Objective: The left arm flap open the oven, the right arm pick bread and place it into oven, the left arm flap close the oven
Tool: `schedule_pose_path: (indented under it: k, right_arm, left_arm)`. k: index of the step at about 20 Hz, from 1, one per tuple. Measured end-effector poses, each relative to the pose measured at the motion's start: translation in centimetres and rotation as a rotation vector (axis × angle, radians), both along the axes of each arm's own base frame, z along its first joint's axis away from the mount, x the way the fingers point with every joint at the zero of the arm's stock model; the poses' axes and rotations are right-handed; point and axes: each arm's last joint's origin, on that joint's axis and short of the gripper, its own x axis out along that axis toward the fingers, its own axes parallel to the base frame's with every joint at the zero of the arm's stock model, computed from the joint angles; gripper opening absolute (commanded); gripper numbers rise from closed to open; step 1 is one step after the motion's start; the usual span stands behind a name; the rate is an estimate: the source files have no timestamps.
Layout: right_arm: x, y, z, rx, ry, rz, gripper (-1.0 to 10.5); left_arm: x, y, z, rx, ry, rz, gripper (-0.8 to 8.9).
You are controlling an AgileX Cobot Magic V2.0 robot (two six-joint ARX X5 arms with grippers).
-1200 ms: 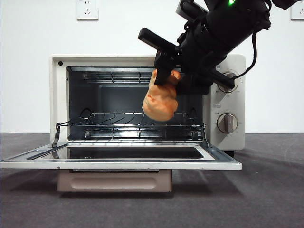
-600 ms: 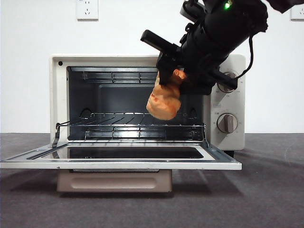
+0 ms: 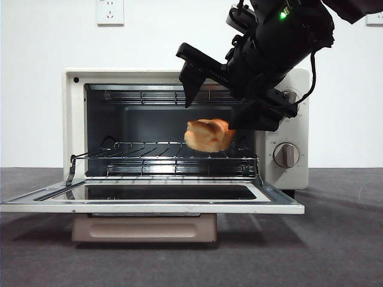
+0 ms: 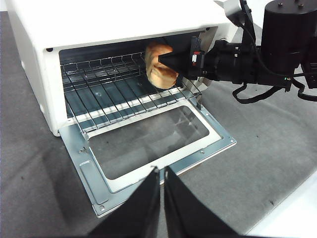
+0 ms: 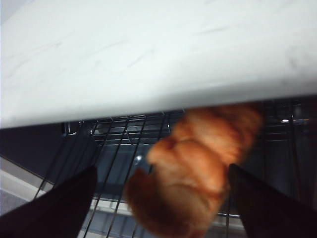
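a: where's the bread point(image 3: 209, 135)?

b: centre of the front view, a little right of middle, inside the open mouth of the oven point(image 3: 75, 125). it sits just above the wire rack point(image 3: 149, 156); whether it touches the wires i can't tell, and it looks slightly blurred.

a: and the right gripper point(image 3: 230, 100)?

b: it comes in from the upper right of that frame, big and dark. its 2 jaws are spread wide, 1 toward the upper left of the bun and 1 toward its right, and neither is on it. in the right wrist view the bun point(image 5: 198, 168) fills the lower middle, with a black jaw in each lower corner and a clear gap on the left side only.

a: the oven door?

b: the door point(image 3: 149, 200) is dropped flat, running across the lower part of the front view, glass panel facing up. 2 knobs point(image 3: 286, 155) sit on the panel at the right of the frame, the upper one partly hidden by the arm.

a: the left gripper point(image 4: 160, 184)?

b: at the bottom centre of its own view, jaws pressed together with only a thin slit between them, holding nothing, well back from the front edge of the door point(image 4: 148, 148). the bun point(image 4: 157, 69) shows in the upper middle there, behind the tip of the right gripper point(image 4: 171, 58).
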Motion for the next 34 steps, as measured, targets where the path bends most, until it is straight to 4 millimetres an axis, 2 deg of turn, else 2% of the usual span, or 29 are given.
schedule_pose_path:
  k: [5, 9, 14, 16, 20, 25, 28, 34]
  right_arm:
    - [-0.1, 0.1, 0.0, 0.005, 0.003, 0.019, 4.5]
    - [-0.8, 0.2, 0.7, 0.008, 0.005, 0.043, 4.5]
    - [-2.8, -0.1, 3.4, 0.043, -0.022, 0.110, 4.5]
    - [-4.3, -0.7, 5.2, 0.049, -0.037, 0.180, 4.5]
    - [-7.5, -3.2, 8.0, -0.012, -0.051, 0.292, 4.5]
    - [-11.9, -7.6, 10.4, -0.126, -0.088, 0.352, 4.5]
    - [-14.2, -9.9, 10.9, -0.183, -0.101, 0.373, 4.5]
    - [-18.3, -14.1, 10.7, -0.243, -0.075, 0.391, 4.5]
  left_arm:
    - [0.0, 0.0, 0.0, 0.007, 0.001, 0.010, 0.19]
    - [0.2, 0.2, -0.3, 0.055, 0.004, 0.089, 0.17]
    - [1.4, -0.7, -0.9, 0.128, 0.078, 0.109, 0.15]
    - [2.3, -1.5, -1.0, 0.148, 0.105, 0.111, 0.15]
    - [4.4, -3.1, -1.2, 0.128, 0.156, 0.061, 0.14]
    - [8.4, -4.6, -2.9, 0.082, 0.366, -0.015, 0.14]
    - [10.9, -4.0, -4.2, 0.031, 0.495, 0.013, 0.14]
    - [15.3, -0.6, -6.6, -0.022, 0.617, 0.188, 0.14]
